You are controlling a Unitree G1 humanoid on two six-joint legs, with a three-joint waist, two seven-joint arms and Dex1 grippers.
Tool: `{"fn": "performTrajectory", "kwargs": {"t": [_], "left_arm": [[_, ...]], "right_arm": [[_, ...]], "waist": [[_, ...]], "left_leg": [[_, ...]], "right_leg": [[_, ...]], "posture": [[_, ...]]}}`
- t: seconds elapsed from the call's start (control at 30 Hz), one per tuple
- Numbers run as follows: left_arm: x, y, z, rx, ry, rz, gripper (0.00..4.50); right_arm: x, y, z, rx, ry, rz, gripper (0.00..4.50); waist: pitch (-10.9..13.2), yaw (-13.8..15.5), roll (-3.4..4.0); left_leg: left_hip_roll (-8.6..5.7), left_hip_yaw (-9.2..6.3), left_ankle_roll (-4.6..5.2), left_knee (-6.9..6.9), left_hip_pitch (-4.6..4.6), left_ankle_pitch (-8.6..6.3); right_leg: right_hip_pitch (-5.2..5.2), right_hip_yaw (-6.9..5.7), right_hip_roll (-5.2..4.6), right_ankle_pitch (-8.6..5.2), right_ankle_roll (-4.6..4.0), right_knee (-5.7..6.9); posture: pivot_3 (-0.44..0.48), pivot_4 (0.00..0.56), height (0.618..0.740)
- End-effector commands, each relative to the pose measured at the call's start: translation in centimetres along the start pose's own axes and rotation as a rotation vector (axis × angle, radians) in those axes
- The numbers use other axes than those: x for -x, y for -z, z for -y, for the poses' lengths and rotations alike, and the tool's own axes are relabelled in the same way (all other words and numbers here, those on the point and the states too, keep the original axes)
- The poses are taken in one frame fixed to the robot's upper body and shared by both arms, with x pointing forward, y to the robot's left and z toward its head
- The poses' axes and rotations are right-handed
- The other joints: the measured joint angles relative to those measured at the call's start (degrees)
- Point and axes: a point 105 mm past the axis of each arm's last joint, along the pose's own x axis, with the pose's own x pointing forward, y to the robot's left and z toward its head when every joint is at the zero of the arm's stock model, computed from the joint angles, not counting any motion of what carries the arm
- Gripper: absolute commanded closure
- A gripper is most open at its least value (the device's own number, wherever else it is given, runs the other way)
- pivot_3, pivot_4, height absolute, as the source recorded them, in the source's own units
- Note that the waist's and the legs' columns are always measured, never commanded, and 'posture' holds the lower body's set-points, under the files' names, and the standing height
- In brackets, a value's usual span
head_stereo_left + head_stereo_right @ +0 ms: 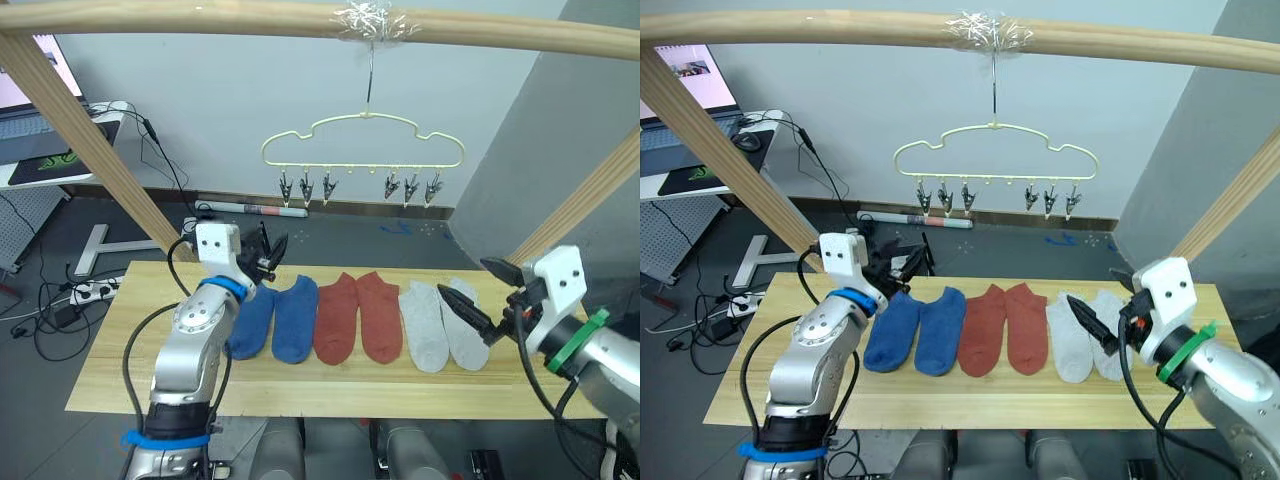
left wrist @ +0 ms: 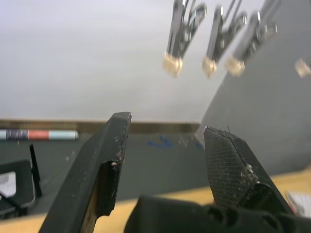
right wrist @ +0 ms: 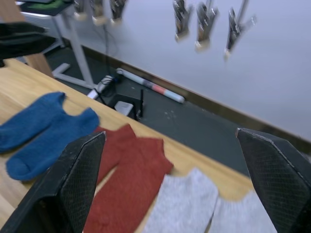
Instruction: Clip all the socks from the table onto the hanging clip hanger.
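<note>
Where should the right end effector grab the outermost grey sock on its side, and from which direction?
Pinch the cuff end of the grey sock, coming down from above. It lies flat on the table, cuff pointing toward the clip hanger, so lifting there probably leaves the opening ready for a clip. The right end effector is open beside it.

My left arm covers the cuff end of the outermost blue knit sock [image 1: 252, 322] behind my open left pincer [image 1: 268, 253]. Above that pincer, the small metal clips [image 2: 181, 36] hang blurred, tops cut off. Beside my open right pincer [image 1: 475, 296], the outer light grey sock [image 3: 243, 216] runs off the edge.
</note>
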Motion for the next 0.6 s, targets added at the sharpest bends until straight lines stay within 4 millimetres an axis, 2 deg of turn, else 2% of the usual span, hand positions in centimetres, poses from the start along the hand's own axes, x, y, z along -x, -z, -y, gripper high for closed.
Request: {"fn": "performTrajectory", "kwargs": {"t": [0.03, 0.3, 0.6], "left_arm": [[-1.0, -1.6, 0.6, -0.039, -0.034, 0.082, 1.83], [-2.6, -2.6, 0.4, -0.015, -0.097, 0.12, 1.83], [-4.6, -4.4, 0.7, 0.025, -0.095, 0.165, 1.83]], "right_arm": [[0.0, -2.4, -0.4, 0.056, -0.069, 0.029, 0.0], [-0.6, -5.0, -0.7, 0.128, -0.147, 0.03, 0.0], [-0.8, -6.0, -1.2, 0.132, -0.157, 0.037, 0.0]], "waist": [[0.0, 0.0, -0.02], [0.0, -0.1, -0.06], [0.1, -0.2, -0.16]], "left_leg": [[-0.03, -0.01, 0.0, 0.0, -0.01, 0.0], [-0.05, -0.1, 0.01, 0.02, -0.04, 0.0], [-0.05, -0.11, 0.01, 0.03, -0.07, 0.0]], "right_leg": [[0.0, 0.0, 0.0, 0.01, -0.01, 0.0], [0.0, -0.05, 0.0, 0.19, -0.23, 0.02], [0.0, -0.06, 0.0, 0.2, -0.21, 0.02]], "posture": [[0.059, 0.225, 0.74], [0.044, 0.232, 0.74], [0.027, 0.25, 0.74]]}}
